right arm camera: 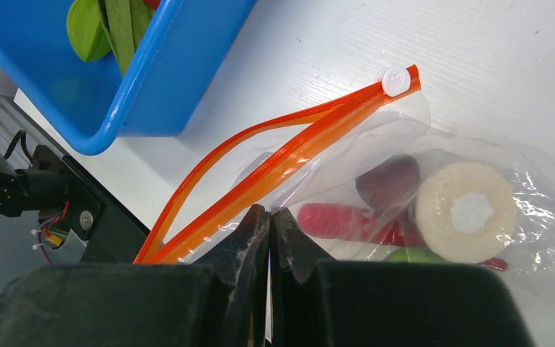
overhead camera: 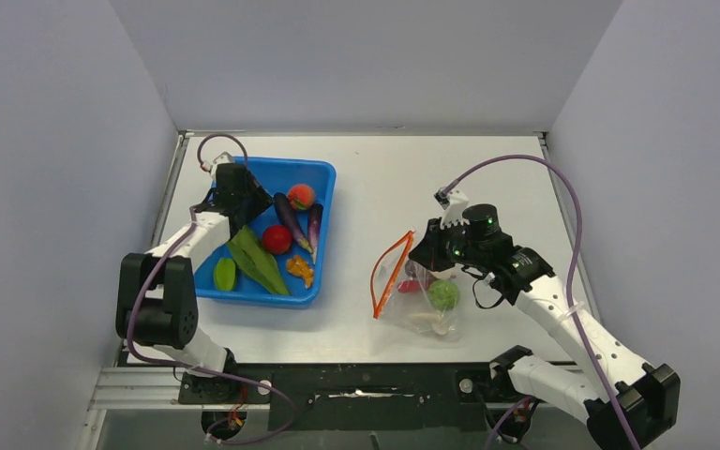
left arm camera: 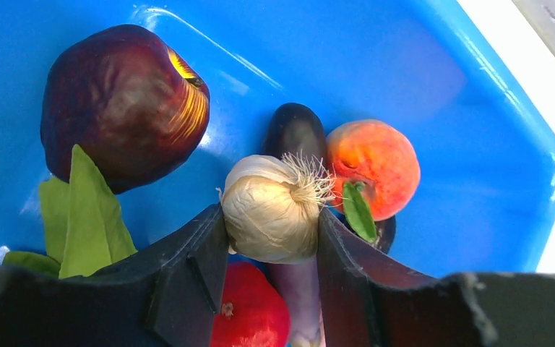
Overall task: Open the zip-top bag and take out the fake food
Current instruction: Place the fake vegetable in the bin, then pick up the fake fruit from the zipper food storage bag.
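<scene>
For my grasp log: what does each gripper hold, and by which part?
Left gripper holds the garlic bulb by its sides. Right gripper pinches the zip-top bag by its clear wall, just below the orange zipper strip.

Probably a lab: grey walls (overhead camera: 56,141) enclose table (overhead camera: 412,187).

No text, number or brand is legible. Any mark on the slider (right arm camera: 396,80) of the zip-top bag (right arm camera: 433,148) is indistinct.

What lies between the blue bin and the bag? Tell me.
Nothing but bare table lies between the blue bin and the bag; the top view shows it, and the right wrist view agrees.
</scene>
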Tool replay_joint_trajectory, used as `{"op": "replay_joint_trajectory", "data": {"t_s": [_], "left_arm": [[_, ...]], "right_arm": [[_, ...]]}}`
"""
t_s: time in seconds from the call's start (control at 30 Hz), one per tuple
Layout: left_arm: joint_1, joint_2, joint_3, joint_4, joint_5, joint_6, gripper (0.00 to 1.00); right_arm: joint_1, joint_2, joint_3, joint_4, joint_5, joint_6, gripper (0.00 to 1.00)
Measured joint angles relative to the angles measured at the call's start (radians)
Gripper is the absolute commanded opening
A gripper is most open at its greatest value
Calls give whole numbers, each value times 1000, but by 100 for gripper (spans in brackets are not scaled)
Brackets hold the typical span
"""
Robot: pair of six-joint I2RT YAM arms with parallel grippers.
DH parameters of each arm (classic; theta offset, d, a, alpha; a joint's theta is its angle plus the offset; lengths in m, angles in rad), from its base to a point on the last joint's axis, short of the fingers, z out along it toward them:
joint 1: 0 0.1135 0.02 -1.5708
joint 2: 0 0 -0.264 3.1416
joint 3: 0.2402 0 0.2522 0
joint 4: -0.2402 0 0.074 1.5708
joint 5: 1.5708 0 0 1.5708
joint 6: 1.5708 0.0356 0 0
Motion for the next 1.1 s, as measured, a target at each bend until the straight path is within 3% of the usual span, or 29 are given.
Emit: {"op": "replay_joint_trajectory", "data": {"t_s": [0.2, 0.43, 0.67, 0.77, 0.87, 1.1], "left_arm": [[0, 54, 32, -35, -5, 25, 66], [0, 11, 23, -58, -5, 31, 69], [-39, -234, -52, -30, 51, 17, 67], [-121, -334, -91, 14, 91, -3, 65], [-279, -387, -108, 64, 122, -15, 61], [-591, -358, -122, 135, 137, -35, 52]], "right_arm": [[0, 0, 0, -3, 3, 6, 0], [0, 0, 0, -2, 2, 19, 0], [5, 19, 0, 11, 0, 23, 0], [9, 31, 0, 14, -1, 23, 0], [13, 33, 0, 19, -2, 23, 0], [20, 33, 0, 41, -11, 35, 0]]}}
